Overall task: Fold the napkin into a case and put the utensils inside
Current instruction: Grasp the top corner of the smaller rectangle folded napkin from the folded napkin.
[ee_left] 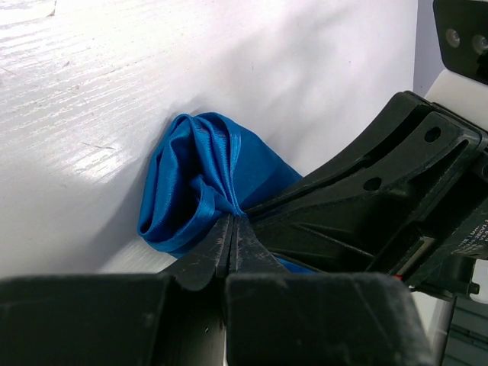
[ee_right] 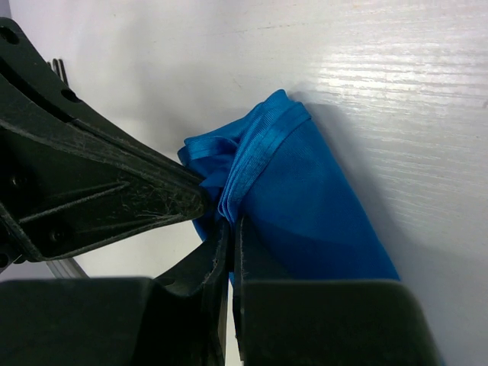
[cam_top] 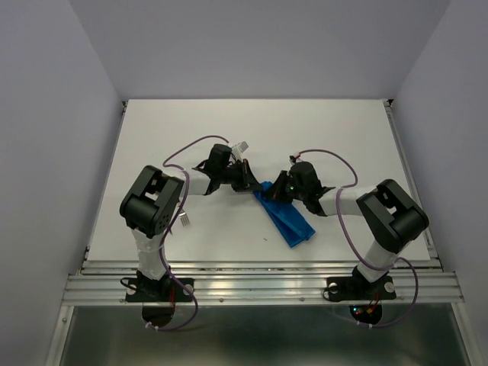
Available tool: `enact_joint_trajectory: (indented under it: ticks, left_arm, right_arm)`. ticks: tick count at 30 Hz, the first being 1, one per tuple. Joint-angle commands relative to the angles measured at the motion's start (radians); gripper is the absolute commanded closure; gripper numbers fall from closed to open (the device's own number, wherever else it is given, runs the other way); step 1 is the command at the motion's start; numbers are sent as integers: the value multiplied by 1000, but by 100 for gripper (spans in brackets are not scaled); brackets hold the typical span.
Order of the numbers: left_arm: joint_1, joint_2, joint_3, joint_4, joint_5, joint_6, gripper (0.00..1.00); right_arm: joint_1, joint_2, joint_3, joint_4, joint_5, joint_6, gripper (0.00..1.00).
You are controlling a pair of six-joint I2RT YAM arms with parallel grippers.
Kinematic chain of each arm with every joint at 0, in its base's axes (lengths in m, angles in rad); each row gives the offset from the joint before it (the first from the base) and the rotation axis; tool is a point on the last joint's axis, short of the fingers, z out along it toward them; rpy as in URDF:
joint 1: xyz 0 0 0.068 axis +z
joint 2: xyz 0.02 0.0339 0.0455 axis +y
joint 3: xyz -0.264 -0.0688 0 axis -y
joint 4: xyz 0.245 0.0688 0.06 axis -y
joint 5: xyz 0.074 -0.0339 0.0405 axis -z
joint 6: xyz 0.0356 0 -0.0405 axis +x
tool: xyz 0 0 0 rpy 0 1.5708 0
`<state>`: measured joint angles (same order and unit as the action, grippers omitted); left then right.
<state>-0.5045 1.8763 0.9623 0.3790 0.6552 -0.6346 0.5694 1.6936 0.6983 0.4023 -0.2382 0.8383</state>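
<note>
Both my left pincer (ee_left: 232, 223) and right pincer (ee_right: 231, 225) are clamped tight on the bunched far end of the folded napkin (cam_top: 288, 219), whose remainder lies flat on the bench (cam_top: 229, 130), trailing nearward.

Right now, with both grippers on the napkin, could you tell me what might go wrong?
1. The left gripper and right gripper pinch the same end of the napkin, almost touching; they could collide.
2. The cloth is bunched at the pinch, so pulling may crumple the folded strip.
</note>
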Motion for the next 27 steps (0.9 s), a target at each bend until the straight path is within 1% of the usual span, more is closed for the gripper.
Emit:
enact_joint_trajectory:
  ticks: [1,6,11,16,17,21,27]
  left_arm:
    - [-5,-9,35,58,30,6,100]
    - [-8,-9,32,60,29,6,100]
    - [-9,-11,32,61,32,6,100]
    - [-11,-16,23,61,32,6,100]
    - [-11,-19,16,61,31,7,100]
    - [-11,-25,1,63,26,9,100]
    - [-11,-29,-11,64,26,12,100]
  right_arm:
    - [1,26,59,-16,-46,-33,99]
    - [1,58,110,-42,-67,-47,99]
    - [1,78,122,-33,-18,-12,99]
    - [1,101,104,56,28,90,99]
    - [1,109,95,107,31,110,99]
    - [1,120,41,220,59,221,99]
    - [1,159,26,282,131,347,99]
